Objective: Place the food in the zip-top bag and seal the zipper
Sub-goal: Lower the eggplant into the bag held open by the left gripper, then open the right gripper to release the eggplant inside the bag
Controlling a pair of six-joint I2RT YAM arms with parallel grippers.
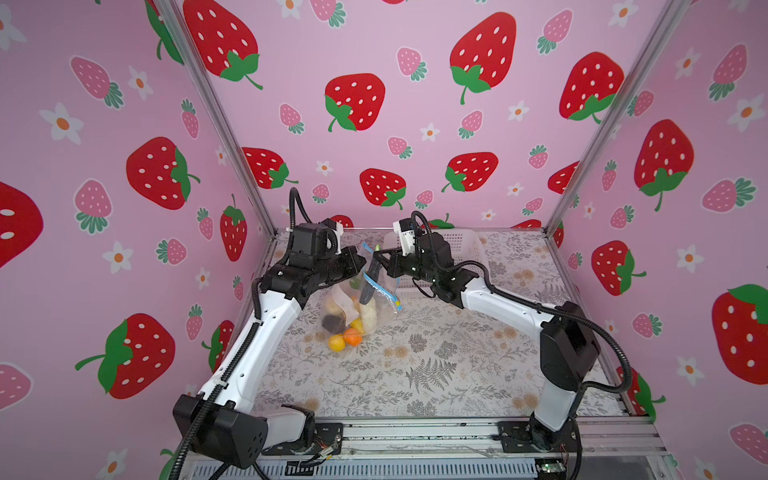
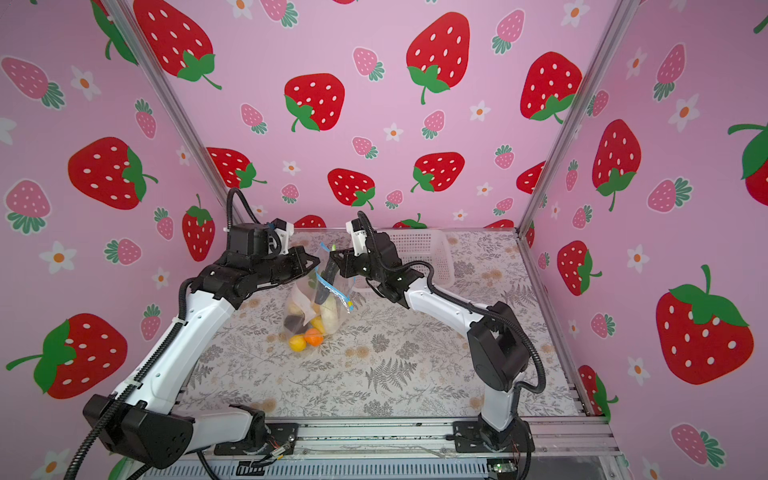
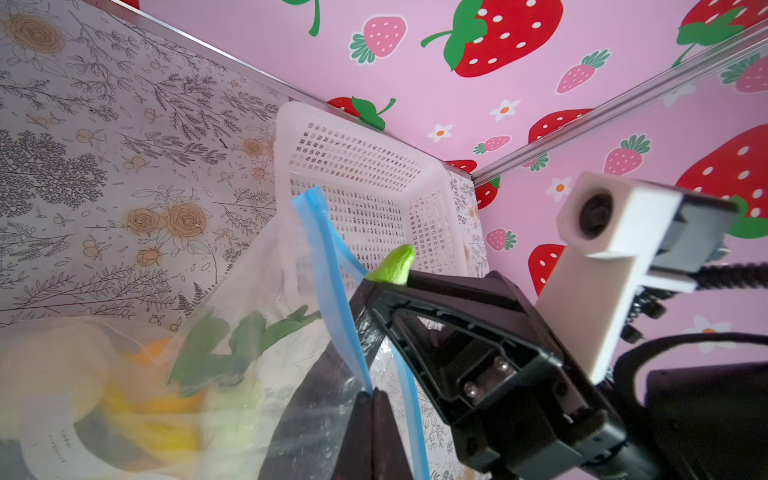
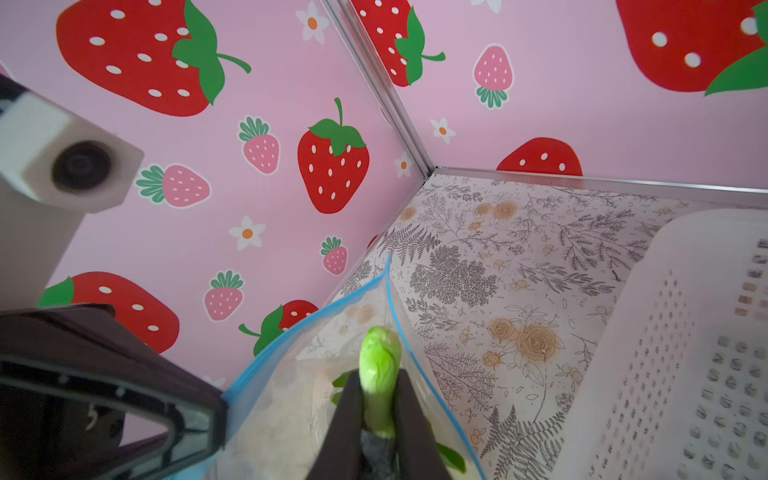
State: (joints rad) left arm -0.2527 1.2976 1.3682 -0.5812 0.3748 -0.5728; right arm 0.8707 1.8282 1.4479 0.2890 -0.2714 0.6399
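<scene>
Zipper sits pinched in left hand; right hand apparently clamps eggplant.

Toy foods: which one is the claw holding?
The dark piece with the green tip, pinched by the right gripper; the other pieces lie low inside the bag.

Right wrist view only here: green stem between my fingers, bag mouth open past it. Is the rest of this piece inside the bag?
Observer: Yes, in both top views the eggplant hangs past the zipper into the zip-top bag.
Operator: Left gripper's hold?
Observer: Left wrist view: left gripper shut on one zipper lip.
Operator: Bag's bottom?
Observer: An orange piece and a yellow piece lie there.
</scene>
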